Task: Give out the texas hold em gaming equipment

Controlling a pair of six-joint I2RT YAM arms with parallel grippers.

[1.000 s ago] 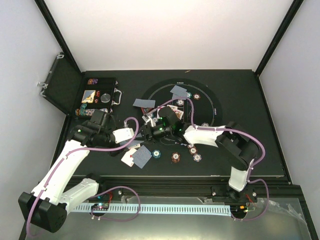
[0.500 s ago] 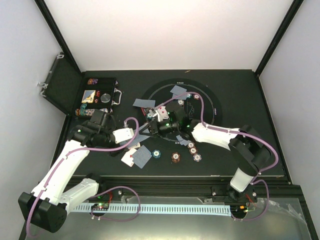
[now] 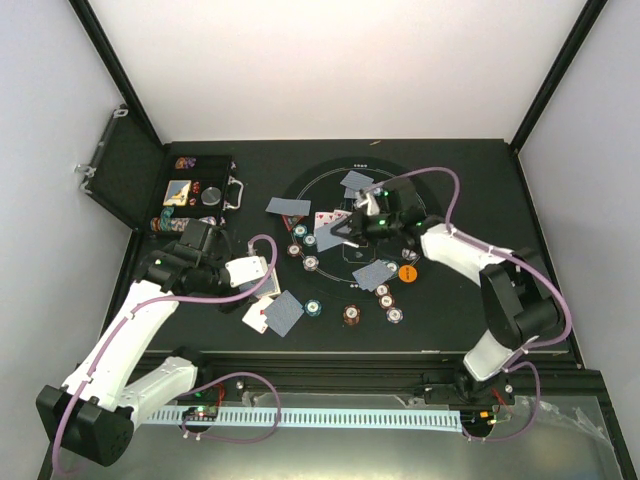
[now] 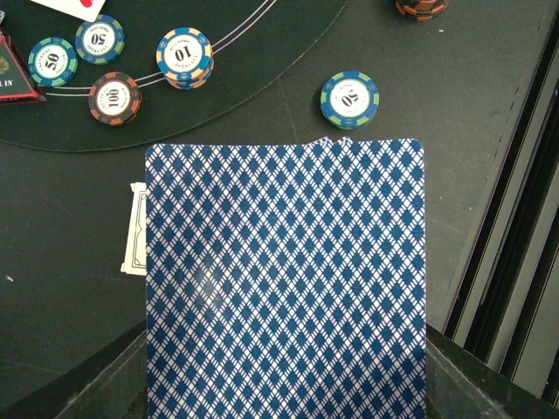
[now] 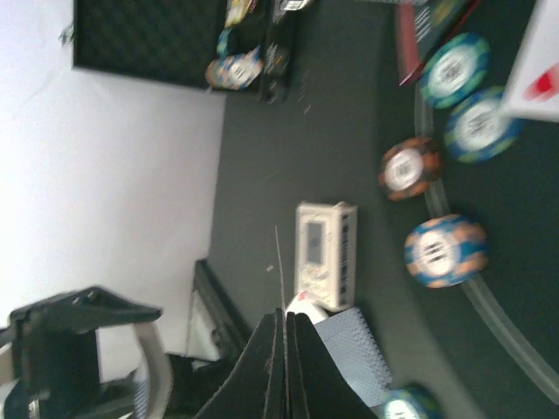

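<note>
Overhead, cards [image 3: 357,182] and chips [image 3: 350,315] lay spread on and around the mat [image 3: 320,185].
Left wrist: left gripper [image 4: 284,388] clamped a blue-backed card [image 4: 284,279], teal chip [image 4: 349,99] just beyond its edge. Right wrist: right gripper [image 5: 284,327] was closed on a card.
</note>
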